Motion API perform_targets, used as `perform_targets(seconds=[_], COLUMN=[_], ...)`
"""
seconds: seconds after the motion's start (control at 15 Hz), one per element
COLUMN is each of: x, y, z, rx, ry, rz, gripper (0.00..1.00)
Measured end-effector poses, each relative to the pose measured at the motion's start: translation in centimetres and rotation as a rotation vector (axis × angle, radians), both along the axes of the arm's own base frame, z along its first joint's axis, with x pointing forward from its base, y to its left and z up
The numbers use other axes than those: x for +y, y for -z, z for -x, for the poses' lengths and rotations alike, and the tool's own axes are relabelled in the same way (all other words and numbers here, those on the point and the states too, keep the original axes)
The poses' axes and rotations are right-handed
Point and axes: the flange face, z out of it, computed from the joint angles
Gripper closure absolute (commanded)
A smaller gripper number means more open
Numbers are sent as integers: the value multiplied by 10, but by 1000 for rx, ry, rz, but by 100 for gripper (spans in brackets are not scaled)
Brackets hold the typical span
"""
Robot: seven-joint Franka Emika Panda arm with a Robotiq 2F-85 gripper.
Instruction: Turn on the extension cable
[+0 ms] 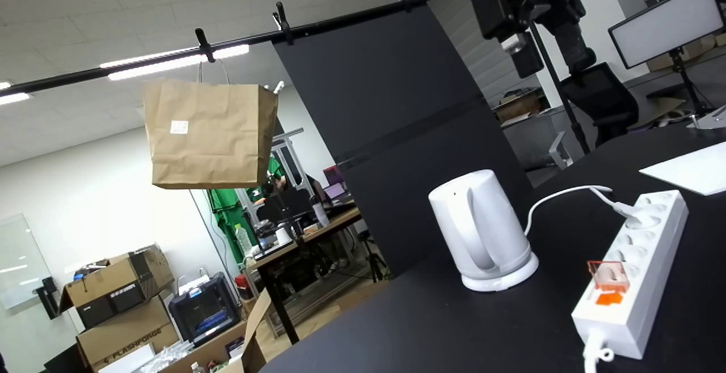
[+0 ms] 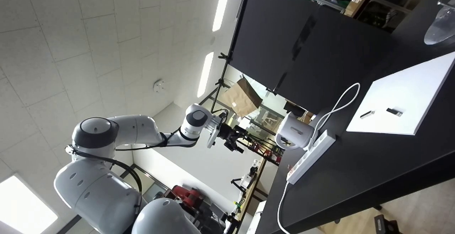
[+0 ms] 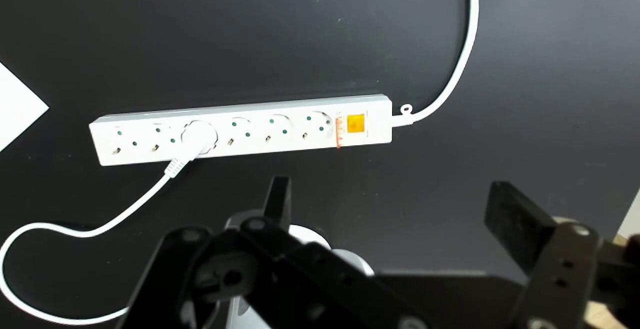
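Note:
The extension cable, a white power strip (image 1: 661,285), lies on the black table; it also shows in an exterior view (image 2: 312,155) and in the wrist view (image 3: 260,144). Its orange switch (image 3: 355,123) is at the cord end. A clear orange-red flap (image 1: 610,276) stands upright beside the switch and shows edge-on in the wrist view (image 3: 338,132). A white plug (image 3: 197,139) sits in one socket. My gripper (image 3: 390,184) is open and empty, high above the table; it also shows in both exterior views (image 1: 556,66) (image 2: 239,141). Whether the switch is on, I cannot tell.
A white kettle (image 1: 482,231) stands beside the strip; its cord runs to the plug. My gripper partly hides it in the wrist view (image 3: 310,234). A white board (image 2: 398,95) with two small dark pieces lies past the strip's far end. A clear object (image 2: 440,24) is beyond.

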Motion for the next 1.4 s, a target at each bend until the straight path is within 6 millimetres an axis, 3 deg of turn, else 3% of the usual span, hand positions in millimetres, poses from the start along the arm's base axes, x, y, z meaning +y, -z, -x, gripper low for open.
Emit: perform_targets(seconds=[0.73, 1.13, 1.2, 1.27, 1.4], x=[-7, 1, 5, 9, 18], y=[-4, 7, 11, 16, 26], z=[-2, -12, -16, -19, -25], rx=[-7, -33, -36, -35, -32], ry=[9, -13, -21, -30, -51], rz=[-1, -12, -15, -15, -12], gripper=[0, 0, 25, 25, 40])
